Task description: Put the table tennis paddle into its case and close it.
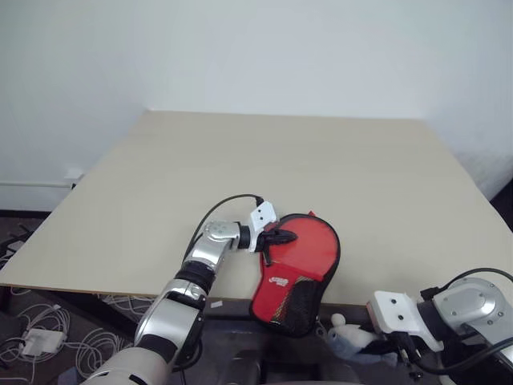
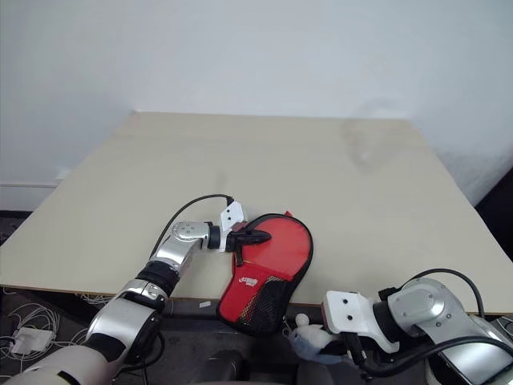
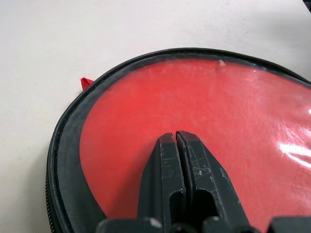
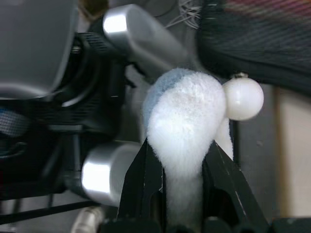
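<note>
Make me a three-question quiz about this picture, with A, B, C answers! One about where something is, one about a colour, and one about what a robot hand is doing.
1. Where does the case lie?
A. At the table's near edge, its narrow end hanging over
B. In the middle of the table
C. On the floor

2. What colour is the case's edging?
A. White
B. Black
C. Yellow

3. What is the right gripper doing?
A. Standing open with nothing in it
B. Pressing on the case
C. Pinching a white fluffy thing

Answers:
1. A: in the head views the case's mesh end sticks out past the edge of the table.
2. B: the left wrist view shows a black band around the red top.
3. C: the right wrist view shows its fingers closed on the white fluffy thing; it is the left gripper, shut, that rests on the case.
</note>
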Controlling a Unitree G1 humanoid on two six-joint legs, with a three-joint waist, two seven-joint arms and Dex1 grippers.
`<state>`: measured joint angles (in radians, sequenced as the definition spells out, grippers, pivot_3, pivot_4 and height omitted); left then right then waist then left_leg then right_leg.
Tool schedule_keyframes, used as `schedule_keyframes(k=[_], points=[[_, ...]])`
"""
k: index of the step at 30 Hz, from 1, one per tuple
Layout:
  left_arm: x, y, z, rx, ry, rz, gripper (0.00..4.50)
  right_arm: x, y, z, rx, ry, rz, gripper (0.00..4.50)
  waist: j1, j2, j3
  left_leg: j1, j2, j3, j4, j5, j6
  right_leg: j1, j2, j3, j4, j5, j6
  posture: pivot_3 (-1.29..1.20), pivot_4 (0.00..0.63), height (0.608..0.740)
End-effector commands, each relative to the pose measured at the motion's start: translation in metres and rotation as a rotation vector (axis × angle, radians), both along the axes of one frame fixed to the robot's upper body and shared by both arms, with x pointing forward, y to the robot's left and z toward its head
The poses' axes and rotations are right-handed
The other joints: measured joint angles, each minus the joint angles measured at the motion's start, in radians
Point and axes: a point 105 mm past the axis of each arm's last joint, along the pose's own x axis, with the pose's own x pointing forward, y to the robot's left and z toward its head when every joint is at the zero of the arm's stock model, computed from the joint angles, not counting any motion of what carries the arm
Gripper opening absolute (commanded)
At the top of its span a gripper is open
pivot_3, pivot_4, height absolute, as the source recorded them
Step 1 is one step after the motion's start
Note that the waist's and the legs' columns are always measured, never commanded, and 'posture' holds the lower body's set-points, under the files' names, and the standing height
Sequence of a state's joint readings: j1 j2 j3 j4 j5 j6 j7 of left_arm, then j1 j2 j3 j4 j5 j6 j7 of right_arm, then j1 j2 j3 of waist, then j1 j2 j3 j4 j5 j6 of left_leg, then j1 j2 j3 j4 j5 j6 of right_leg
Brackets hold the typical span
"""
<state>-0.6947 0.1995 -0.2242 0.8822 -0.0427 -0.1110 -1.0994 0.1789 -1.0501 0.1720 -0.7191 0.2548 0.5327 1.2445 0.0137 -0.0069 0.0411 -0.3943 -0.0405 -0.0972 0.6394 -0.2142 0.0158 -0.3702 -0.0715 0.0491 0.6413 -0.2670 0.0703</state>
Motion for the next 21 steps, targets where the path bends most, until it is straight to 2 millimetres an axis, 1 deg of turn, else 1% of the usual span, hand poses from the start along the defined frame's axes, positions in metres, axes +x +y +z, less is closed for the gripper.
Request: schedule_keyframes(k=[1,4,6,11,13,15,19,20,21], points=[[-0.004,0.010,-0.017,0.071,0.054,0.004,0.00,-0.012,0.005,0.004,0.008,0.002,0.057,0.41,0.000,0.000,0.000,0.000,0.000,0.000,0.000,0.000,0.000,0.000,0.000,0.000,0.000,0.000,0.000,0.00,0.000,0.734],[-0.004,0.009,-0.017,0.072,0.053,0.004,0.00,-0.016,0.004,0.004,0.000,0.008,0.068,0.41,0.000,0.000,0.000,0.000,0.001,0.000,0.000,0.000,0.000,0.000,0.000,0.000,0.000,0.000,0.000,0.00,0.000,0.734],[-0.003,0.009,-0.017,0.073,0.051,0.007,0.00,-0.014,0.004,0.004,-0.001,0.006,0.064,0.41,0.000,-0.001,0.000,0.000,0.001,0.000,0.001,0.000,0.001,0.000,0.000,0.000,0.000,0.000,0.000,0.00,0.000,0.734],[-0.001,0.010,-0.016,0.075,0.045,0.016,0.00,-0.013,0.003,0.013,0.008,0.033,0.093,0.41,0.000,-0.001,0.000,0.000,0.002,0.000,0.002,0.000,0.001,0.001,0.000,0.000,0.000,0.000,0.000,0.00,0.000,0.734],[-0.001,0.011,-0.017,0.078,0.042,0.021,0.00,-0.011,0.000,0.019,0.013,0.056,0.119,1.07,0.000,-0.001,0.000,0.000,0.002,0.000,0.003,-0.001,0.002,0.001,0.000,0.000,0.000,0.000,0.000,0.00,0.000,0.734],[0.000,0.013,-0.017,0.079,0.035,0.032,0.00,-0.006,-0.001,0.025,0.021,0.064,0.131,1.61,0.000,-0.002,0.000,0.000,0.004,0.000,0.003,-0.001,0.002,0.001,0.000,0.000,0.000,0.000,0.000,0.00,0.000,0.734],[0.003,0.019,-0.013,0.078,0.006,0.056,0.00,0.012,-0.004,0.037,0.041,0.059,0.122,3.12,-0.001,-0.003,0.000,0.000,0.004,0.000,0.003,-0.001,0.002,0.001,0.000,0.000,0.000,0.000,0.000,0.00,0.000,0.734],[0.004,0.021,-0.011,0.072,-0.001,0.061,0.00,0.020,-0.006,0.043,0.051,0.054,0.120,3.44,-0.002,-0.003,0.000,0.000,0.004,0.000,0.003,-0.001,0.001,0.001,0.000,0.000,0.000,0.000,0.000,0.00,0.000,0.734],[0.004,0.024,-0.008,0.066,-0.009,0.067,0.17,0.030,-0.008,0.048,0.065,0.042,0.108,3.83,-0.007,-0.003,0.000,0.000,0.004,0.001,0.003,-0.001,0.001,0.001,0.001,0.000,0.000,0.000,0.000,0.00,0.000,0.734]])
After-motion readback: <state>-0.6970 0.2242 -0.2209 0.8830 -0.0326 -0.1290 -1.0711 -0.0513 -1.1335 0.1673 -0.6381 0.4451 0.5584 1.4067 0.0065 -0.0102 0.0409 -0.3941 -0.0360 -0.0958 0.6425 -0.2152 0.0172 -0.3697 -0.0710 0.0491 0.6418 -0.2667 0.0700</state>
